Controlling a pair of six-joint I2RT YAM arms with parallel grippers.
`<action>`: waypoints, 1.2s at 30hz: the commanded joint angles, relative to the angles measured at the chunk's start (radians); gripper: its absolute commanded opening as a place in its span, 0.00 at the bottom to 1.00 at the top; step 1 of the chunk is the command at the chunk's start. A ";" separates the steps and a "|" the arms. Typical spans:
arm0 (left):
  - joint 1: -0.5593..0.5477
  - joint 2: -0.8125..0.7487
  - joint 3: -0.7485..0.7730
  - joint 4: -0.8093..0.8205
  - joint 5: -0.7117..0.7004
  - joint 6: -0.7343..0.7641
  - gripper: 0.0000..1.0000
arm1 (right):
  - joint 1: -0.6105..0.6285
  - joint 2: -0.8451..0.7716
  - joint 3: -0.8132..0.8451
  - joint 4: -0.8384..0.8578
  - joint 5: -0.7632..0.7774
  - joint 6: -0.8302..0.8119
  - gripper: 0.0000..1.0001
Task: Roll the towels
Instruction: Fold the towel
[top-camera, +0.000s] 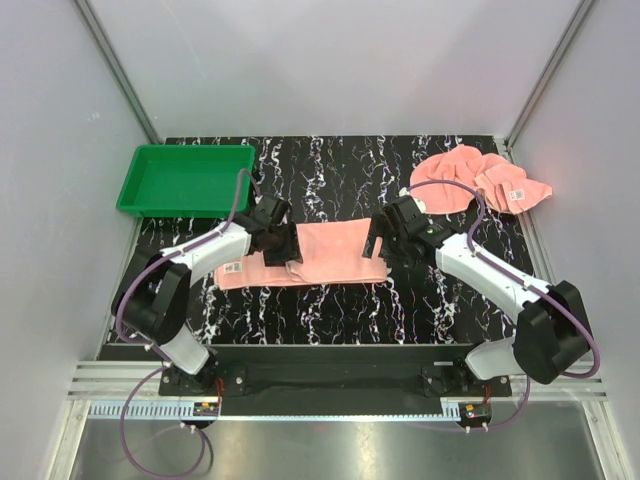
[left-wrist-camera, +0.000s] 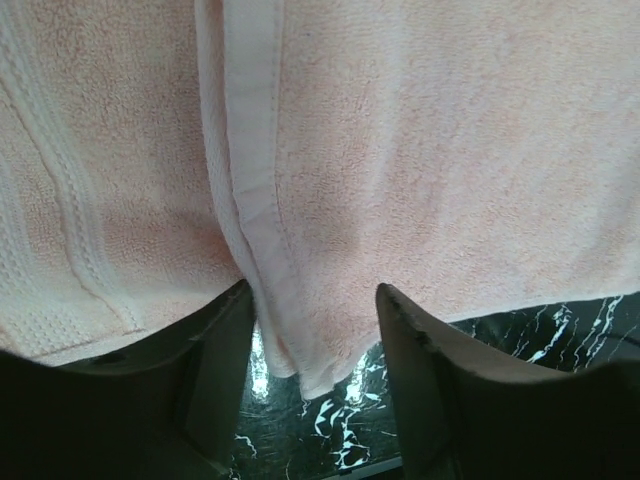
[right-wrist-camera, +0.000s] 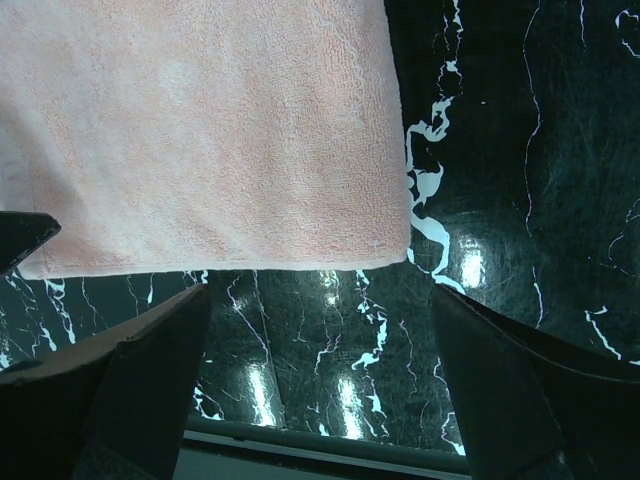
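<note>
One salmon-pink towel (top-camera: 335, 250) lies flat at the table's centre, its right part folded over towards the left end with a white label (top-camera: 232, 268). My left gripper (top-camera: 292, 250) is down on that fold. In the left wrist view the folded hem (left-wrist-camera: 255, 180) hangs between the part-open fingers (left-wrist-camera: 420, 340), beside the striped end (left-wrist-camera: 80, 200); no clamp shows. My right gripper (top-camera: 380, 243) stands open at the towel's right end. In the right wrist view its gripper (right-wrist-camera: 320, 330) is over bare marble just short of the towel's corner (right-wrist-camera: 390, 235). A second towel (top-camera: 470, 180) lies crumpled at the back right.
A green tray (top-camera: 185, 178) stands at the back left corner of the black marbled table (top-camera: 330, 300). Grey walls close in on both sides and behind. The crumpled towel reaches the table's right edge.
</note>
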 joint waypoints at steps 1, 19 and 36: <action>-0.004 -0.035 0.027 -0.002 -0.023 -0.013 0.52 | -0.006 -0.017 0.000 0.031 -0.008 -0.012 0.96; -0.004 -0.069 0.066 -0.040 -0.053 -0.010 0.00 | -0.022 -0.043 -0.026 0.020 0.001 -0.032 0.94; -0.003 -0.314 0.199 -0.283 -0.270 0.015 0.00 | -0.039 -0.053 -0.003 -0.005 0.015 -0.063 0.94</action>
